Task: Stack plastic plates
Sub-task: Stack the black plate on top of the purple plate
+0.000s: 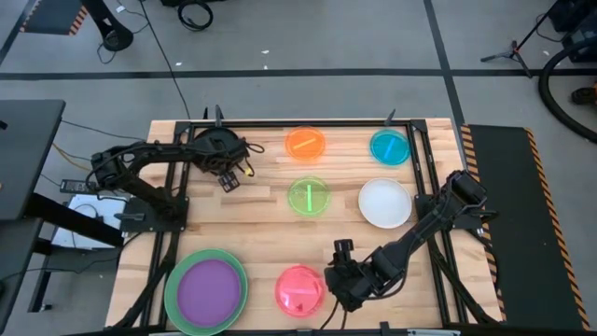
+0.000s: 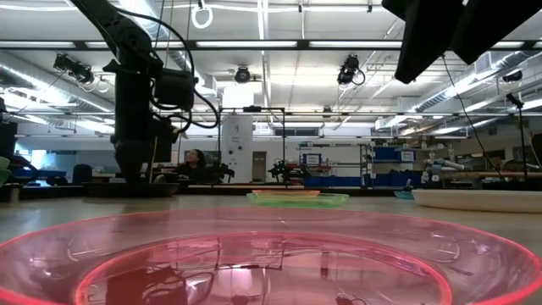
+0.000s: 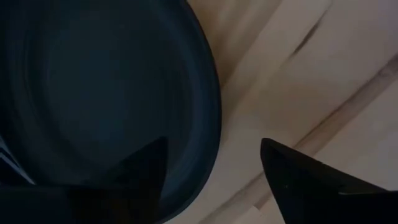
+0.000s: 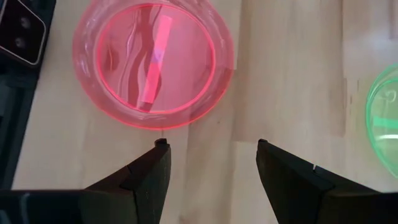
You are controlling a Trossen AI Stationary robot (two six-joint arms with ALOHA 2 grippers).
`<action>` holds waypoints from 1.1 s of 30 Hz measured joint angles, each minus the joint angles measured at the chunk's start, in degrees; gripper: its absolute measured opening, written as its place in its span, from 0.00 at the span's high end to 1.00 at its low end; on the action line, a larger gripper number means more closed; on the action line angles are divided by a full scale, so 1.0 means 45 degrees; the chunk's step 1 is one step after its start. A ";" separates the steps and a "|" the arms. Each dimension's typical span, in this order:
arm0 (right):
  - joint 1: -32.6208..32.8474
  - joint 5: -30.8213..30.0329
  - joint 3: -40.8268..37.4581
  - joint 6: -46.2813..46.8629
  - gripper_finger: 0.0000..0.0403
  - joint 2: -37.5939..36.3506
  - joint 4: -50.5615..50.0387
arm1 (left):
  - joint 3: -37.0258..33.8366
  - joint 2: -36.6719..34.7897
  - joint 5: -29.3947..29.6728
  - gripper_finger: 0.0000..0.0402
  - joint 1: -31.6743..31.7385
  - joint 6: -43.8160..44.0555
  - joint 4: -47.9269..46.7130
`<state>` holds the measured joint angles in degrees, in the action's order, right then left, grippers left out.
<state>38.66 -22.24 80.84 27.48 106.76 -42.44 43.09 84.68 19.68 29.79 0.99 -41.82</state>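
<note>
Evidently light, stiff and slick, the pink plate (image 4: 153,62) lies flat just beside the purple plate (image 1: 207,289), so the right gripper (image 4: 211,155), fingers spread and empty, should pinch its thin raised rim; the left gripper (image 3: 211,162), also spread, straddles the black plate's (image 3: 99,93) edge.

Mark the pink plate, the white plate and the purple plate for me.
pink plate (image 1: 300,288), high view, centre of its floor.
white plate (image 1: 384,203), high view, middle of its face.
purple plate (image 1: 205,289), high view, centre, inside the green plate's rim.
</note>
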 joint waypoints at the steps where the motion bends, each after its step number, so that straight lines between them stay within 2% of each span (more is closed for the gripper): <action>1: 0.0045 -0.0001 0.0000 0.0089 0.40 0.0000 0.0000 | 0.0000 0.0000 -0.0003 0.33 0.0011 -0.0033 0.0047; 8: 0.0301 -0.0131 0.0000 0.0317 0.40 0.0000 0.0000 | -0.0514 0.0005 -0.0864 0.36 0.0778 -0.0074 0.1570; 14: 0.0448 -0.0129 0.0000 0.0240 0.40 0.0000 0.0000 | -0.1300 -0.0013 -0.0990 0.46 0.0999 -0.0485 0.2207; 18: 0.0446 -0.0131 0.0000 0.0200 0.40 0.0000 0.0000 | -0.1472 -0.0033 -0.1106 0.60 0.0987 -0.0639 0.2172; 23: 0.0419 -0.0131 0.0000 -0.0280 0.40 0.0000 -0.0001 | -0.1496 -0.0019 -0.1140 0.87 0.0979 -0.0517 0.2111; 25: 0.0369 -0.0131 0.0000 -0.0522 0.40 0.0000 -0.0005 | -0.1517 -0.0015 -0.0574 0.95 0.0952 -0.0513 0.1931; 28: 0.0256 -0.0131 0.0000 -0.0801 0.40 0.0000 -0.0005 | -0.1504 -0.0036 -0.0040 0.95 0.0682 -0.0396 0.1637; 33: 0.0104 -0.0078 0.0000 -0.1161 0.40 0.0000 -0.0015 | -0.1079 -0.0314 0.0234 0.96 -0.0190 0.0028 -0.0139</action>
<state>39.12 -22.59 80.84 22.25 106.76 -42.50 38.23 83.27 20.74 28.93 1.11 -42.45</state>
